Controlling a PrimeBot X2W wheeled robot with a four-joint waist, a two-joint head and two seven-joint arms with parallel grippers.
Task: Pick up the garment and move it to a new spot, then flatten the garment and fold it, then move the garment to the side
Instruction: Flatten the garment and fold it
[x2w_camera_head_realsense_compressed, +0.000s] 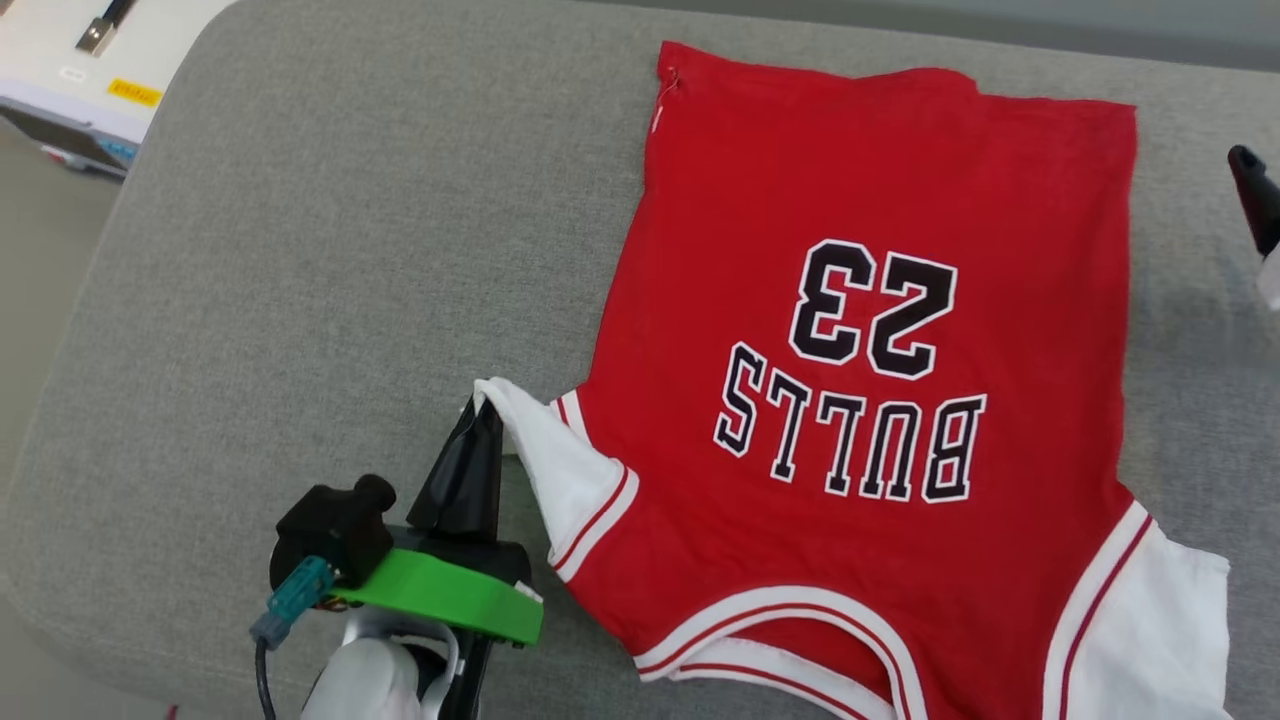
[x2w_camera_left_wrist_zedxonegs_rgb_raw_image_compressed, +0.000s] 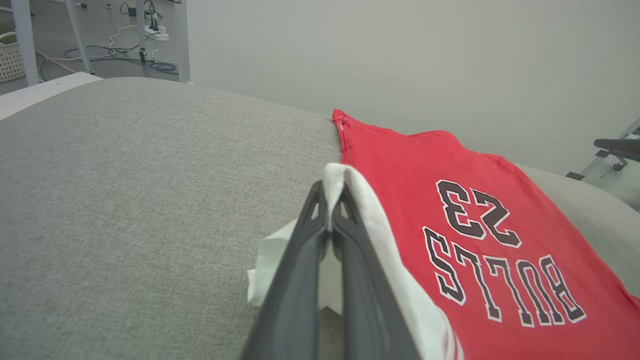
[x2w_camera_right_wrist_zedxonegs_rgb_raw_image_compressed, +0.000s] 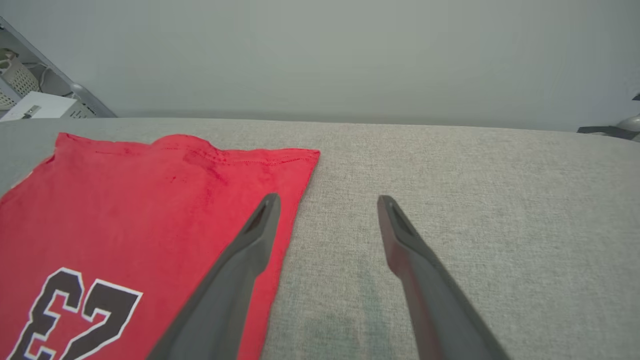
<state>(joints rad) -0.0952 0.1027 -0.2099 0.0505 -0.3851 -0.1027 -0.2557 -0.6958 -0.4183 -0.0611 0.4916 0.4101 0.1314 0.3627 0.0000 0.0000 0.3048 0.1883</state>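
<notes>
1. Near left: the left end effector (x2w_camera_head_realsense_compressed: 482, 410) is pinched fully shut on the tip of the white left sleeve (x2w_camera_head_realsense_compressed: 560, 470), which it holds slightly raised off the grey cushion (x2w_camera_head_realsense_compressed: 300, 300).
2. The garment (x2w_camera_head_realsense_compressed: 880, 350) lies directly right of that end effector, front side up. Its collar sits at the near edge and its hem on the far side, so its long axis runs near to far and the "BULLS 23" print reads upside down from the head camera.
3. Near right: the other white sleeve (x2w_camera_head_realsense_compressed: 1150, 620) lies spread flat on the cushion.
4. The left arm is the one in contact. Judged from this, the coming move is a pull or fold of the sleeve, with the red body to its right.
5. Far right: the right end effector (x2w_camera_right_wrist_zedxonegs_rgb_raw_image_compressed: 327, 200) is wide open and holds nothing, with the garment's right edge at its left finger.
6. Beyond the cushion stands a white basket (x2w_camera_left_wrist_zedxonegs_rgb_raw_image_compressed: 11, 60). Its contents cannot be made out.
</notes>
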